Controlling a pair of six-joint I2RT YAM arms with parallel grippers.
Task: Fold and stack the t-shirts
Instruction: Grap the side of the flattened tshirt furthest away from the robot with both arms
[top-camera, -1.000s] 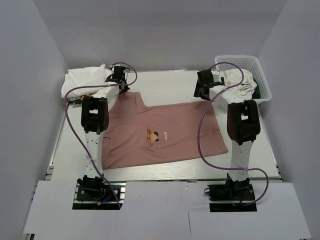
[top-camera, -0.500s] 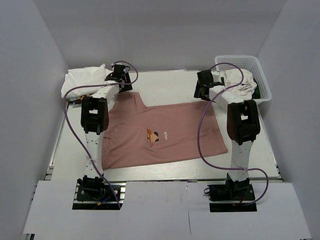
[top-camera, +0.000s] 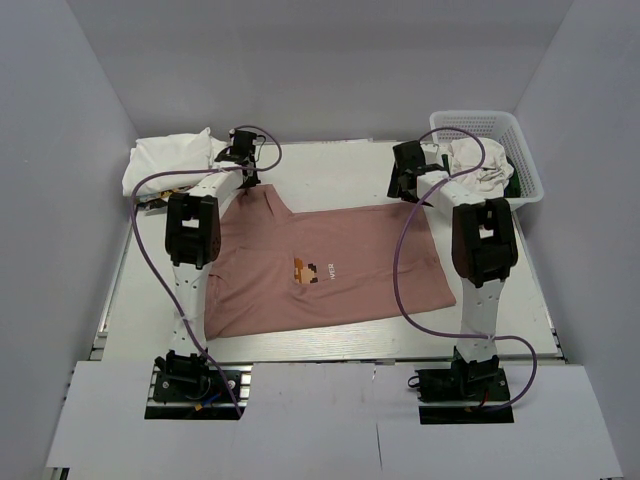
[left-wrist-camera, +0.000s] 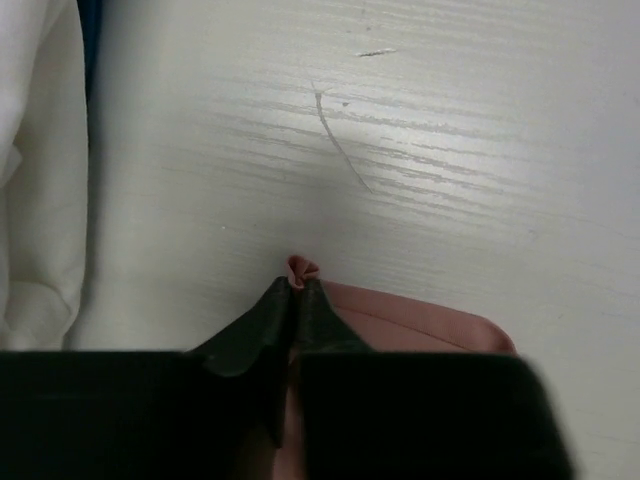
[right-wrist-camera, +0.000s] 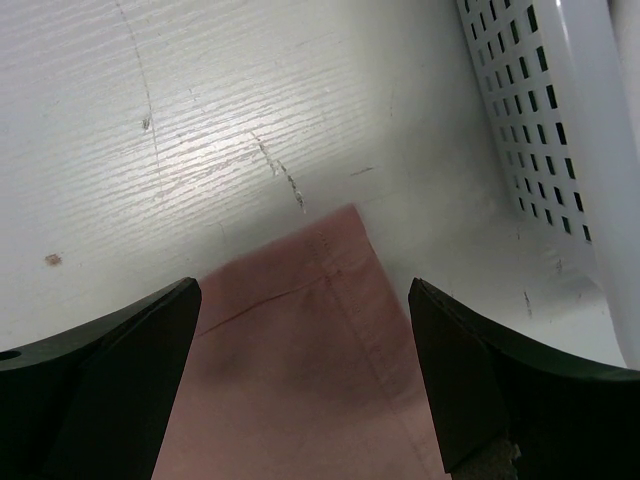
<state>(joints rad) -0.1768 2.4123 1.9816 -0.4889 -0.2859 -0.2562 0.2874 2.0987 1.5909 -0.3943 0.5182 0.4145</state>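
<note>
Sleeve of dusty-pink cotton t-shirt (top-camera: 350, 285) sits pinched in left tool (left-wrist-camera: 297, 292); shirt lies flat on white bench (top-camera: 330, 165). Right tool (right-wrist-camera: 303, 290) is spread above a hem corner. Left tool is about where it was 1 s ago.

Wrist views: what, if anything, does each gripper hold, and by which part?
The left gripper pinches the pink t-shirt by a small pucker at its far edge. The right gripper, open over another corner, holds nothing.
</note>
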